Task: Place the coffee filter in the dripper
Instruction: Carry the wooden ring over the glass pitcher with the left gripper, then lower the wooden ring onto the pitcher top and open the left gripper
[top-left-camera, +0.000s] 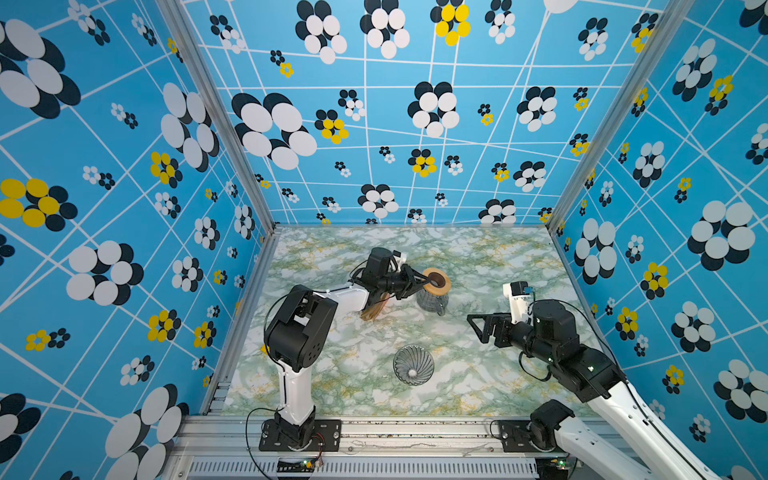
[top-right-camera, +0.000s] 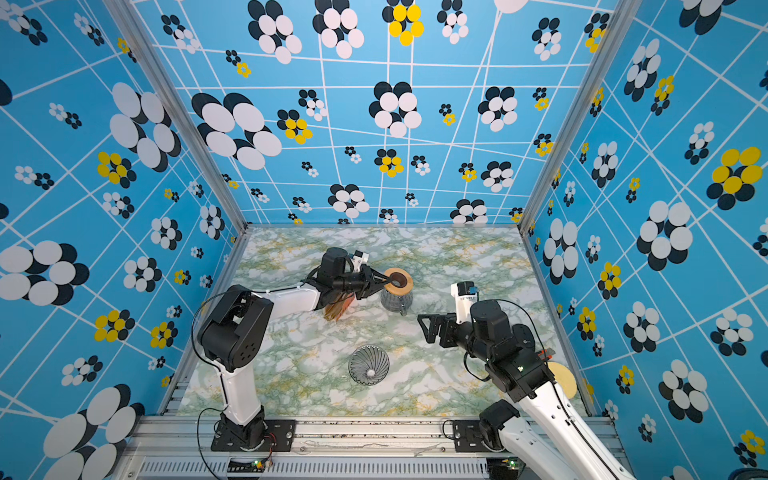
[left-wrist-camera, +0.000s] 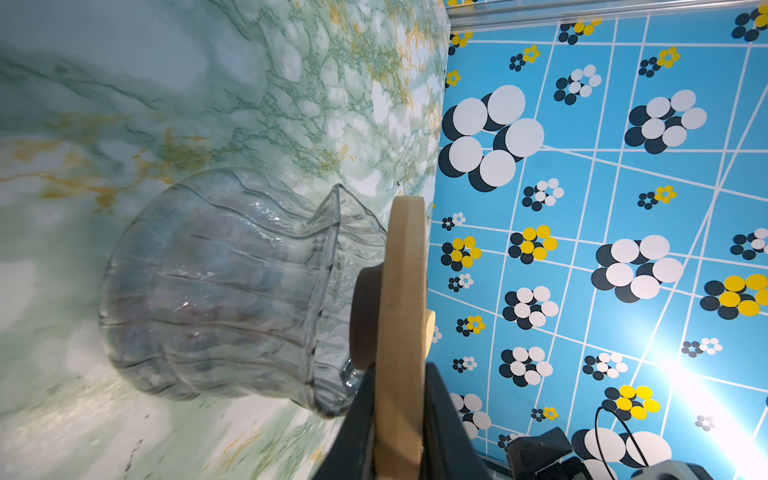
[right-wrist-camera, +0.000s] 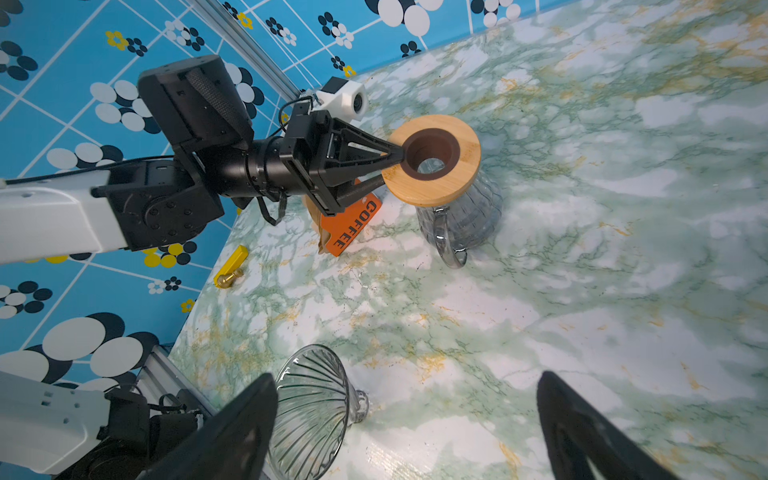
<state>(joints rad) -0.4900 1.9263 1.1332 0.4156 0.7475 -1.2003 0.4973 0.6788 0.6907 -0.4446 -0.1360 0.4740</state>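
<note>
Marbled table (top-left-camera: 478, 257), task barely begun: the left gripper (right-wrist-camera: 392, 166) is clamped on a wooden ring (right-wrist-camera: 432, 189) atop a glass jug (right-wrist-camera: 469, 216); the right gripper (top-left-camera: 477, 329) is held wide open, empty. The dripper (top-left-camera: 413, 365) lies empty near the front. A pale disc, perhaps the coffee filter (top-right-camera: 566, 380), is glimpsed behind the right arm (top-right-camera: 523, 374).

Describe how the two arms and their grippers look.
Both arms match: white shells on the long links, as on the left arm and the right arm, with black joint housings. The left gripper and right gripper are black, with tapering triangular open-frame fingers. A white camera housing sits at each wrist. Thin black cables loop outside.
</note>
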